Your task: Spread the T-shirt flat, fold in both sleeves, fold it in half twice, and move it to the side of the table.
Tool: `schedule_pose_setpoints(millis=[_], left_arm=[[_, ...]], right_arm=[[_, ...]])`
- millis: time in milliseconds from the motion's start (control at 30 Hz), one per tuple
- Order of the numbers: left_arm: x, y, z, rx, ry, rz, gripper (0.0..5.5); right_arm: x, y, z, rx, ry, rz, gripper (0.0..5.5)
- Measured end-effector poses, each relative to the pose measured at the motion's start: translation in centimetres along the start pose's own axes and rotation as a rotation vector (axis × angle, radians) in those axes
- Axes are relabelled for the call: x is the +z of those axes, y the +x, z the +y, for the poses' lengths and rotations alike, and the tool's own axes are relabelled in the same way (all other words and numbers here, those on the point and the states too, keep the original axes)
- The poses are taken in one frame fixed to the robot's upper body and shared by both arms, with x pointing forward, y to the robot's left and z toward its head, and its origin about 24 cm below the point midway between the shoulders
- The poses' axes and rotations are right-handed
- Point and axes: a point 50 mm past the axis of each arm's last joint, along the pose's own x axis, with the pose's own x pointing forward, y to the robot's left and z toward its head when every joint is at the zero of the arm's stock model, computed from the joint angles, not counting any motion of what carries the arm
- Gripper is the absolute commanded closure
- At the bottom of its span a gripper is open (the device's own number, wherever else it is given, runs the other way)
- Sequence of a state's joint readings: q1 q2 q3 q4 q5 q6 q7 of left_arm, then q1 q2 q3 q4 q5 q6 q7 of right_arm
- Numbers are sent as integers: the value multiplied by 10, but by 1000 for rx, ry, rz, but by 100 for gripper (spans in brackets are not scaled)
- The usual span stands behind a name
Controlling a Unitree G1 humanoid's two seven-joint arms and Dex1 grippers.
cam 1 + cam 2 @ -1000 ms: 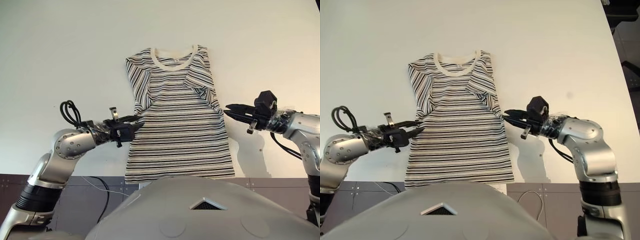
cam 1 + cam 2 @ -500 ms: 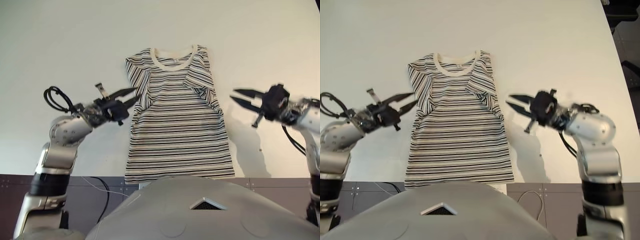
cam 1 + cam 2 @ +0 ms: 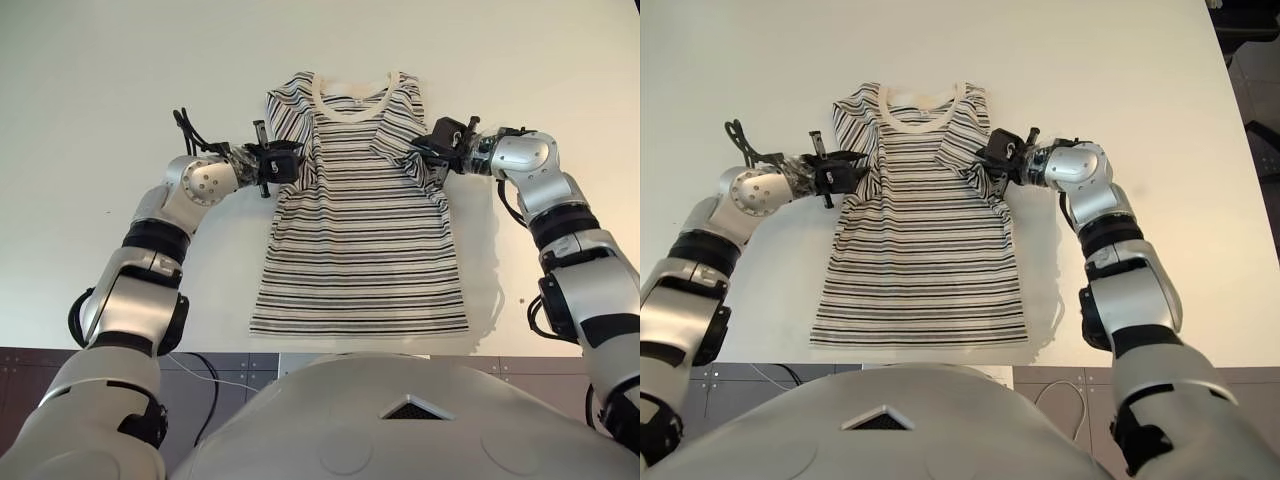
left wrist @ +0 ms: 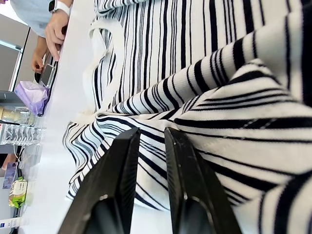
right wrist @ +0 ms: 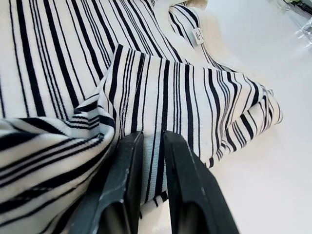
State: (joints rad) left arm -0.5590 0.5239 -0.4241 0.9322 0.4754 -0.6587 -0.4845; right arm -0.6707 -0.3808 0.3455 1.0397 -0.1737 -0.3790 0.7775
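Left eye view: sleeves in, halving next
T-shirt [image 3: 360, 240] flat mid-table [image 3: 120, 80]; left gripper [image 3: 290, 162] and right gripper [image 3: 432, 152] pinched narrow on its far sleeve folds. Two half-folds, side move remain.

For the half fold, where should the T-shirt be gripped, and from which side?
Grip the T-shirt at both shoulder edges, left gripper and right gripper each from its own outer side. It lies flat, sleeves folded in, collar far, so raised shoulders can reach the hem.
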Motion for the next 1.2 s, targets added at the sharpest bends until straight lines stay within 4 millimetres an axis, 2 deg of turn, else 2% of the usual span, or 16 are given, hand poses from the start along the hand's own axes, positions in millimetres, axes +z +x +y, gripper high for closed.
schedule_pose_setpoints(millis=[100, 200, 367, 467, 533, 567, 633, 667, 733, 767, 833, 933, 1033, 1200], left_arm=[[-4, 8, 10, 22, 9, 45, 455], [-3, 6, 16, 67, -25, 3, 455], [12, -13, 39, 197, -17, -174, 455], [20, -43, 54, 297, 39, -249, 455], [21, -68, 39, 310, 56, -271, 455], [21, -84, 19, 299, 40, -272, 455], [21, -103, -22, 243, -16, -252, 455], [24, -115, -51, 199, -65, -241, 455], [37, -140, -94, 136, -132, -232, 421], [46, -160, -110, 104, -130, -221, 416], [49, -187, -124, 45, -67, -176, 374], [46, -201, -122, 27, 41, -150, 374], [42, -205, -134, -59, 116, -149, 374], [41, -200, -151, -147, 168, -181, 374]], right_arm=[[2, 4, -15, -79, -10, 61, 474], [5, -1, -16, -56, 5, -4, 474], [10, -37, -10, -26, -24, -205, 474], [11, -75, 0, -97, -44, -272, 474], [2, -102, 20, -103, -58, -252, 474], [-6, -118, 40, -90, -56, -225, 474], [-19, -137, 80, -27, -27, -172, 446], [-23, -149, 106, 15, -8, -151, 422], [-21, -173, 141, 82, -60, -124, 414], [-16, -192, 153, 130, -165, -91, 414], [-15, -220, 163, 214, -300, -31, 414], [-14, -230, 164, 221, -389, -28, 414], [-17, -226, 168, 241, -433, -22, 414], [-24, -207, 175, 283, -463, -34, 414]])
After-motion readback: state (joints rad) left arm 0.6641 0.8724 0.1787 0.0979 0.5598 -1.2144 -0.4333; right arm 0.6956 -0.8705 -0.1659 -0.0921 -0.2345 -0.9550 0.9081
